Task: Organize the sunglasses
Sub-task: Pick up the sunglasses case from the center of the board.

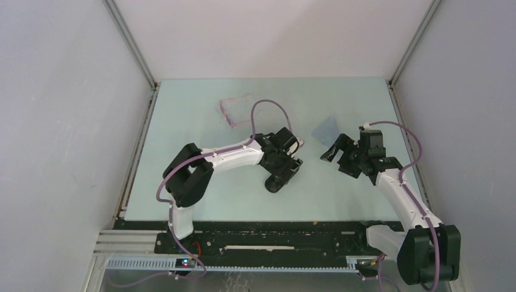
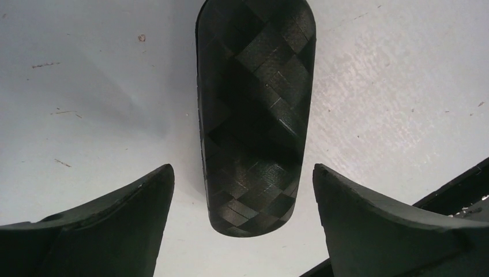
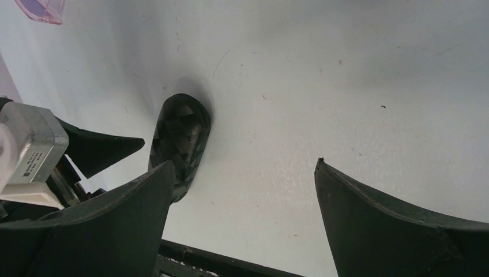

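Observation:
The sunglasses (image 1: 234, 113), a thin pale pink frame, lie on the table at the back left; only one pink corner (image 3: 40, 8) shows in the right wrist view. A black oblong case (image 2: 254, 115) with a woven pattern lies shut on the table. My left gripper (image 2: 243, 190) is open, its fingers on either side of the case's near end and not touching it. From above, the left gripper (image 1: 289, 163) hangs over the case (image 1: 275, 184). My right gripper (image 1: 339, 161) is open and empty, to the right of the case (image 3: 180, 138).
A small blue-grey cloth (image 1: 327, 129) lies flat just behind the right gripper. A black rail (image 3: 230, 262) runs along the table's near edge. White walls close in the table on the left, back and right.

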You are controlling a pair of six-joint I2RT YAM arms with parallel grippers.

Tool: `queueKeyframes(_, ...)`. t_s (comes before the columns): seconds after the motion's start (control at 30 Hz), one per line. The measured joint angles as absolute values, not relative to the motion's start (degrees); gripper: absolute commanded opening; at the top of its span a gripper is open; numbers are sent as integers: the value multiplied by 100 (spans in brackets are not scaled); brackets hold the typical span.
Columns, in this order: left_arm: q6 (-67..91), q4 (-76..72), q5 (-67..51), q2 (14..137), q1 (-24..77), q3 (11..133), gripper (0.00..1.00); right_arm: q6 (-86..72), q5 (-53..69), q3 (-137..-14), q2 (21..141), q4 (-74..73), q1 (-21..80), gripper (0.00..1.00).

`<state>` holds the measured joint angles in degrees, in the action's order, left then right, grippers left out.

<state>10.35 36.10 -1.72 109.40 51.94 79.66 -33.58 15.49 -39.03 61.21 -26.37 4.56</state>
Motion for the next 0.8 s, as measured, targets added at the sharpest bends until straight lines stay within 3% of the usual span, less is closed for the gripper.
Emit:
queueKeyframes(0.27,1026,3590,-110,11172,5203,8047,85,-3358,1562,-3898,6128,-2635,456,100)
queueKeyframes(0.57,1057,3483,-104,11227,5214,8047,57,-3358,1588,-3817,6195,-2600,456,100)
queueKeyframes(0.8,1177,3398,-257,11196,5159,8034,46,-3361,1693,-3815,6213,-2585,456,100)
